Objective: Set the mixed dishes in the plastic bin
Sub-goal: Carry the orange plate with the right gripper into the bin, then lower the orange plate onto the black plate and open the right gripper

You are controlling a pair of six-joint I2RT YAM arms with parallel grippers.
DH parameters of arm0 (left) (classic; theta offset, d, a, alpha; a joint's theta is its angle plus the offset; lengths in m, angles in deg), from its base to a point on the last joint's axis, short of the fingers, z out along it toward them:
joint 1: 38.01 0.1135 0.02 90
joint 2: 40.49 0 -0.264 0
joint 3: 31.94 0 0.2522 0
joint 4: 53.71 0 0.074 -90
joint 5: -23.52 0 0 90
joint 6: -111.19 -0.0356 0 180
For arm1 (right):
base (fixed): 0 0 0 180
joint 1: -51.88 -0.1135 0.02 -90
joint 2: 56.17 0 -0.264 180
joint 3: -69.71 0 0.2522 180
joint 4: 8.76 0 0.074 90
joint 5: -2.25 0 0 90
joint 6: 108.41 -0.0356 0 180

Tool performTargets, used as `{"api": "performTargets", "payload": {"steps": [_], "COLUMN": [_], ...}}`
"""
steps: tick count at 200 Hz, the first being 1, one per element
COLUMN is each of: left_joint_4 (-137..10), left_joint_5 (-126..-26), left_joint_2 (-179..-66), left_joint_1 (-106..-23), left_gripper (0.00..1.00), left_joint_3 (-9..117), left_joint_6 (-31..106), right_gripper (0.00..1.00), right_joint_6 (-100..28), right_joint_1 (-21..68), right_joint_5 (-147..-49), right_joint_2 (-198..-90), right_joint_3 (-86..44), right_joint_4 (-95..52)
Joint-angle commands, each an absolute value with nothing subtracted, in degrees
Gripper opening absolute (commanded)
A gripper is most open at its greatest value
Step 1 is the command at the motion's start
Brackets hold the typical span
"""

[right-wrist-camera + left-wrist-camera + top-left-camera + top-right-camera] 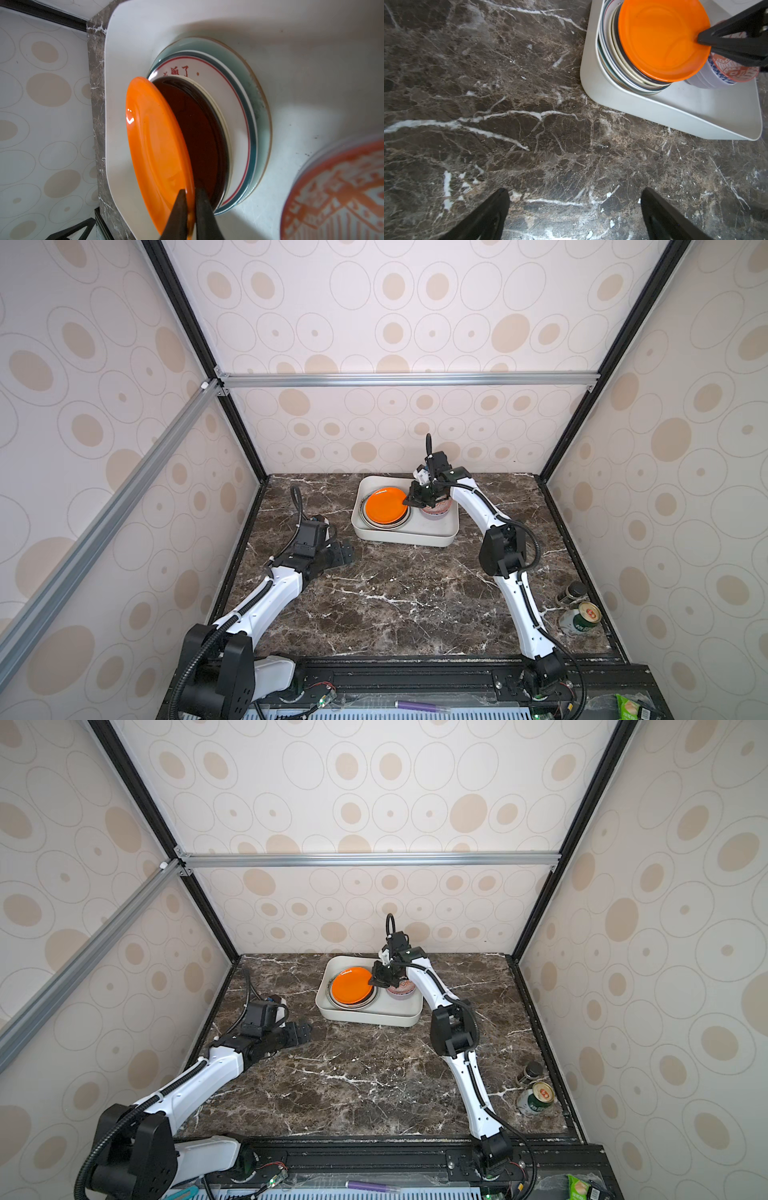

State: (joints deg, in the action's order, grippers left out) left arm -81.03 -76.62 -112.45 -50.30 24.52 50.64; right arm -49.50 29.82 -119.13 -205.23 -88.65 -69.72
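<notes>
The plastic bin [399, 537] [365, 1017] stands at the back of the marble table. In its left half lies a stack of plates with a plain orange plate [385, 504] [352, 984] on top. My right gripper [406, 502] [190, 193] is shut on that plate's right rim. The right wrist view shows the plate [153, 141] tilted, with its gripped edge lifted off a dark brown plate [199, 128]. Beside the stack, a red-white patterned bowl [735, 70] [336, 193] sits nested in a lavender bowl [704, 81]. My left gripper [347, 551] [575, 193] is open and empty over bare marble, left of the bin.
A green drink can [579, 618] [536, 1098] and a small dark jar [571, 593] [530, 1072] stand at the table's right edge. Patterned walls and black frame posts close in the table on three sides.
</notes>
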Motion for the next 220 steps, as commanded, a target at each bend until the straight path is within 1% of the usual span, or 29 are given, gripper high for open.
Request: {"api": "performTargets", "payload": {"steps": [1, 11, 21, 30, 43, 61, 88, 114, 148, 165, 195, 220], "left_joint_4": [-78.64, -78.36, -78.27, -78.11, -78.02, -77.77, -77.19, -76.53, -75.89, -75.83, -75.5, -74.18], "left_joint_5": [-80.28, -80.68, -81.1, -81.25, -81.43, -81.79, -82.03, -82.27, -82.29, -82.11, -82.1, -83.98], "left_joint_2": [-112.66, -112.57, -112.47, -112.29, -112.12, -111.77, -111.13, -110.43, -108.44, -107.19, -104.94, -103.82], "left_joint_1": [-49.0, -48.67, -48.59, -48.53, -48.46, -48.37, -48.38, -48.28, -48.24, -48.29, -48.24, -48.38], "left_gripper": [0.99, 0.99, 0.99, 0.99, 0.99, 0.99, 0.99, 0.99, 0.99, 0.99, 0.99, 0.99], "left_joint_3": [26.4, 26.16, 26.07, 25.92, 25.69, 25.43, 24.87, 24.44, 23.27, 22.67, 21.2, 19.03], "left_joint_6": [49.57, 49.66, 49.67, 49.72, 49.75, 49.82, 50.19, 50.54, 51.05, 51.14, 51.54, 52.19], "right_gripper": [0.13, 0.15, 0.19, 0.24, 0.36, 0.44, 0.46, 0.52, 0.52, 0.49, 0.38, 0.37], "right_joint_6": [-50.79, -50.64, -50.4, -50.4, -50.07, -49.6, -48.28, -46.28, -44.29, -43.43, -42.67, -42.84], "right_joint_1": [29.61, 29.56, 29.56, 29.72, 29.73, 29.73, 29.73, 29.8, 30.15, 30.15, 30.09, 30.17], "right_joint_5": [-120.64, -120.49, -120.32, -120.11, -120.0, -119.53, -118.82, -117.53, -116.17, -115.61, -114.45, -114.9], "right_joint_2": [-206.26, -206.34, -206.44, -206.42, -206.19, -205.34, -202.8, -199.16, -193.13, -189.19, -182.01, -174.73], "right_joint_3": [-90.66, -90.65, -90.65, -90.66, -90.74, -90.65, -90.4, -88.82, -83.4, -78.73, -67.36, -55.78], "right_joint_4": [-69.97, -70.2, -70.34, -70.63, -70.9, -71.66, -72.94, -74.84, -76.31, -76.21, -74.26, -70.3]}}
